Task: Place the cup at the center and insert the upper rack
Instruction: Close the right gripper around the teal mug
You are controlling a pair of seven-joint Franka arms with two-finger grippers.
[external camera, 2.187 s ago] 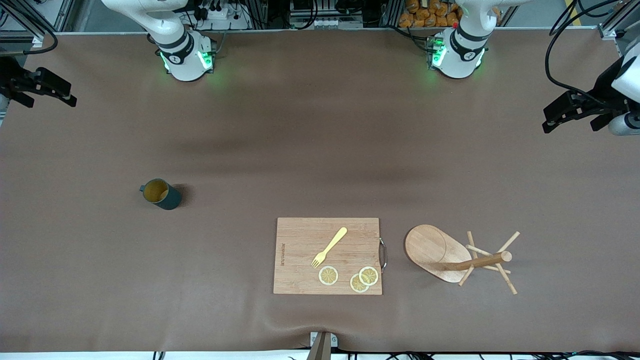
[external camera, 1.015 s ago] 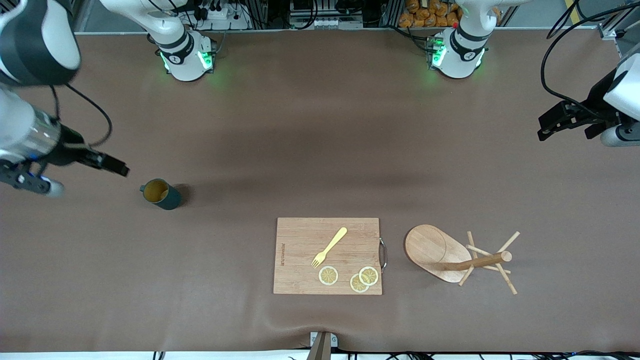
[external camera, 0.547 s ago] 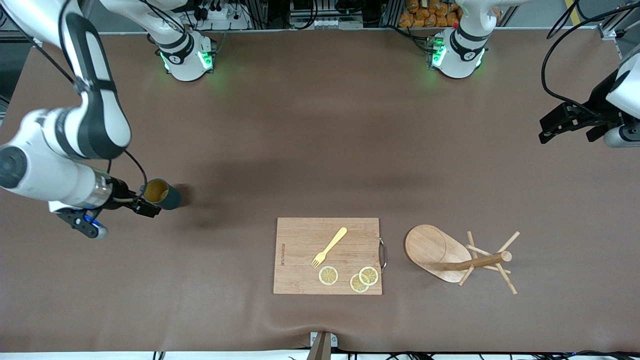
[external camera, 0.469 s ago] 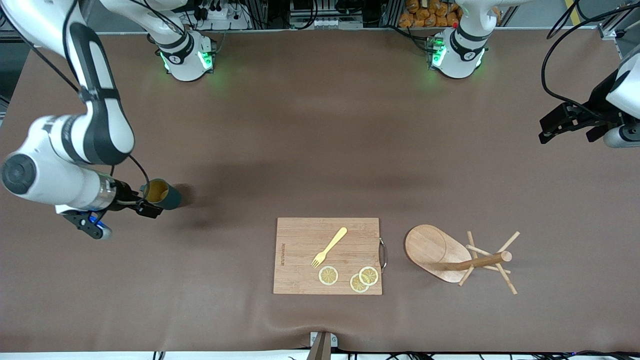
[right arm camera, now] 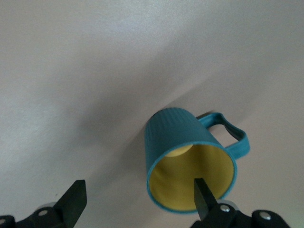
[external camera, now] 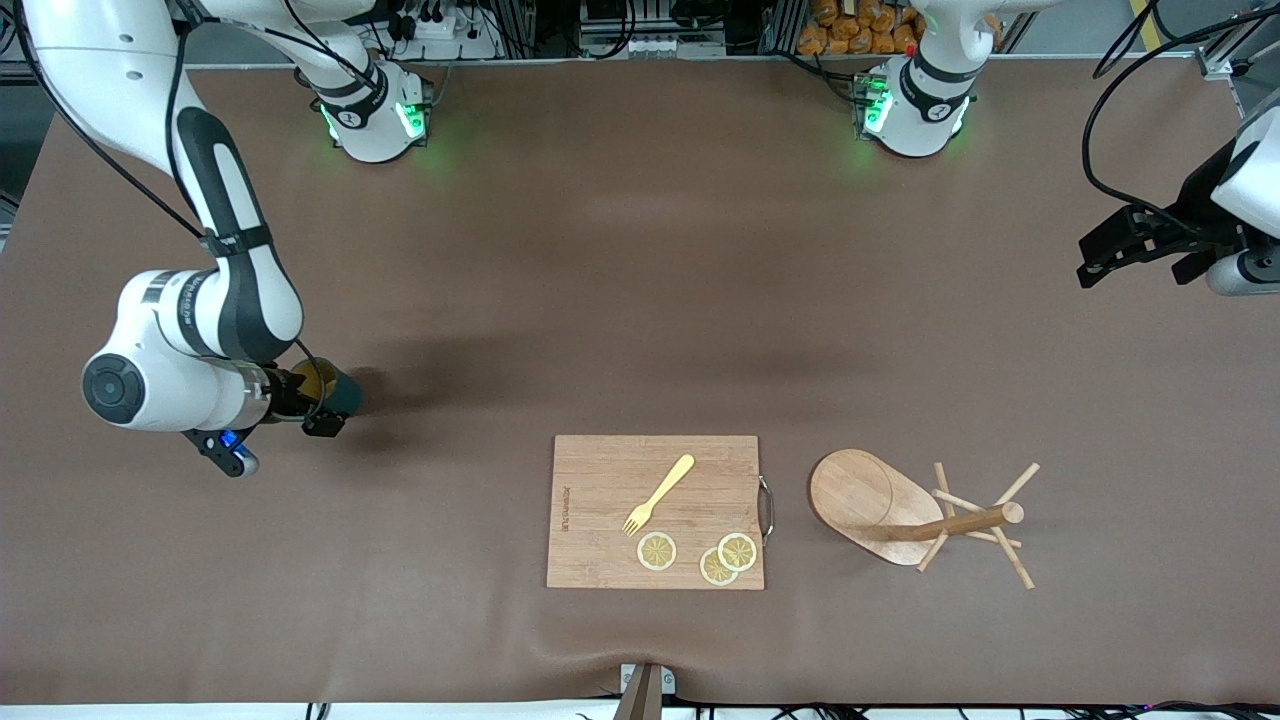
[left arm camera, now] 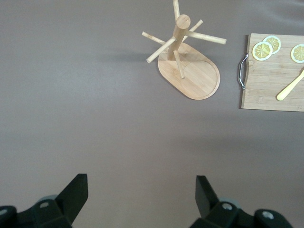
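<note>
The dark teal cup [external camera: 342, 394] stands toward the right arm's end of the table, partly covered by the right wrist. In the right wrist view the cup [right arm camera: 178, 135] shows its yellowish inside and side handle. My right gripper [external camera: 318, 406] is open at the cup's rim; in its wrist view the gripper [right arm camera: 138, 190] has one finger over the cup's mouth and the other outside the wall. The wooden mug tree [external camera: 866, 497] stands toward the left arm's end and also shows in the left wrist view [left arm camera: 190, 71]. My left gripper [external camera: 1092, 262] waits open and empty [left arm camera: 141, 184] above the table.
A rectangular wooden cutting board [external camera: 600, 520] with a metal handle lies beside the mug tree, nearer the table's middle. It carries a yellow fork [external camera: 660, 493] and three lemon slices [external camera: 657, 551]. The board also shows in the left wrist view [left arm camera: 270, 90].
My right arm has swung in from the table's end and come down to the cup, its open fingers now at the rim. The left gripper has barely moved. The cup has stayed put.
</note>
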